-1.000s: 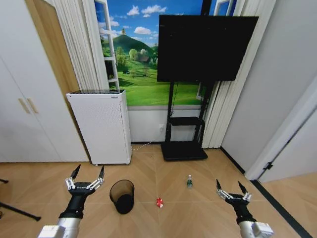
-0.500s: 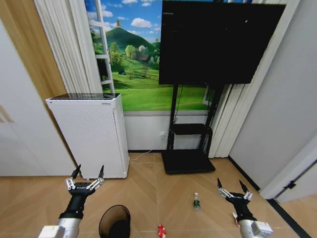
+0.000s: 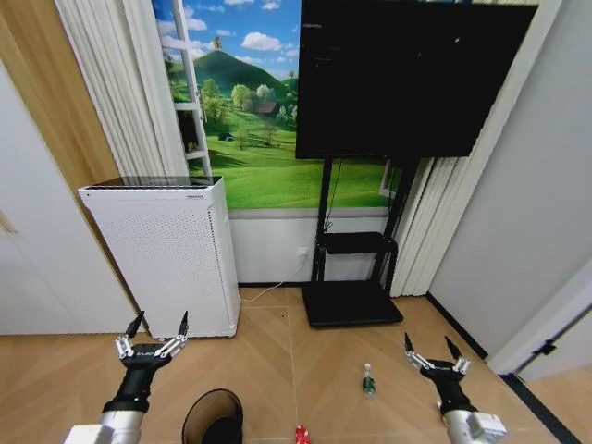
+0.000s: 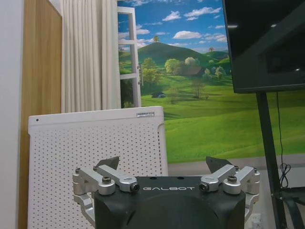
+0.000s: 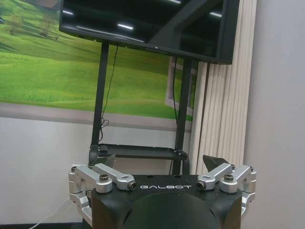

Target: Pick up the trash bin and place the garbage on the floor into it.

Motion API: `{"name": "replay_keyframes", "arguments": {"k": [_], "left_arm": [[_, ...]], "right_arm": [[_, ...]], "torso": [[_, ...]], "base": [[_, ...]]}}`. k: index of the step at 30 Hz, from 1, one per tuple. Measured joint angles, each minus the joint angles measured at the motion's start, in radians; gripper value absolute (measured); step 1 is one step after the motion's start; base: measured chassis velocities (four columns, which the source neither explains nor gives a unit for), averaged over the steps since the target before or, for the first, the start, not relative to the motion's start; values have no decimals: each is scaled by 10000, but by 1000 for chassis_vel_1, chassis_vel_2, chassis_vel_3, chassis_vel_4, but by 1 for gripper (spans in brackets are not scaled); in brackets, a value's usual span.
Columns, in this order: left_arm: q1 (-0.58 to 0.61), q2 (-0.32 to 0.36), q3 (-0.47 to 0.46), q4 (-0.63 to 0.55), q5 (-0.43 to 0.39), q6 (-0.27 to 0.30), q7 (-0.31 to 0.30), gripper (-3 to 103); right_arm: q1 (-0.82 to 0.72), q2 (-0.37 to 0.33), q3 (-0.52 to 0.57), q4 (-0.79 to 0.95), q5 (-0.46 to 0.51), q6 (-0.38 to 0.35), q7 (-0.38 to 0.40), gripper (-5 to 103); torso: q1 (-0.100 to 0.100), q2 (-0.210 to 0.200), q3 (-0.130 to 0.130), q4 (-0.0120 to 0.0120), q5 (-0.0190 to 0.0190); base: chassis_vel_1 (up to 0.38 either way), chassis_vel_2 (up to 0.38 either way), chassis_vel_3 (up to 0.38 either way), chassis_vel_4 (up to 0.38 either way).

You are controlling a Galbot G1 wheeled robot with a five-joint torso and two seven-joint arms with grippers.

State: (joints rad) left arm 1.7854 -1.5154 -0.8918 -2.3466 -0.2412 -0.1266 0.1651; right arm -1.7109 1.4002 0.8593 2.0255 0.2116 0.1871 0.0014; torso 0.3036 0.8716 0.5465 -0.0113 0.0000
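Observation:
The trash bin (image 3: 213, 418), a round black mesh basket, stands on the wooden floor at the bottom of the head view, partly cut off. My left gripper (image 3: 158, 323) hovers open just up and left of it, holding nothing. Of the garbage, a small clear bottle (image 3: 368, 380) with a green label stands on the floor right of centre, and a red-and-white piece (image 3: 301, 434) lies at the bottom edge. My right gripper (image 3: 427, 343) is open and empty to the right of the bottle. The wrist views show both grippers (image 4: 164, 163) (image 5: 159, 159) open, facing the wall.
A tall white perforated appliance (image 3: 163, 254) stands against the wall behind the bin. A black screen (image 3: 412, 79) on a stand with a flat base (image 3: 349, 303) is at centre right. Curtains and grey walls close the right side.
The whole head view has shifted: bin, bottle and red piece sit lower in the picture and the wall furniture looks nearer. Both grippers stay open in about the same poses.

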Motion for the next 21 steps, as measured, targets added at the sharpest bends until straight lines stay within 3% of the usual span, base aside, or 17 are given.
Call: {"name": "replay_keyframes", "arguments": {"k": [11,21], "left_arm": [[-76,-144,5,-551,509,-170,-308,100],[117,-81,-113,-834,482,-314,-370,100]], "right_arm": [[-2,3,-19,35,140,218,41,100],[5,47,33,46,155,430,-43,100]], "torso": [[6,-6,0,1,0],[-144,-360,-202,1,0]], "base": [[0,0,0,0],[0,0,0,0]]}}
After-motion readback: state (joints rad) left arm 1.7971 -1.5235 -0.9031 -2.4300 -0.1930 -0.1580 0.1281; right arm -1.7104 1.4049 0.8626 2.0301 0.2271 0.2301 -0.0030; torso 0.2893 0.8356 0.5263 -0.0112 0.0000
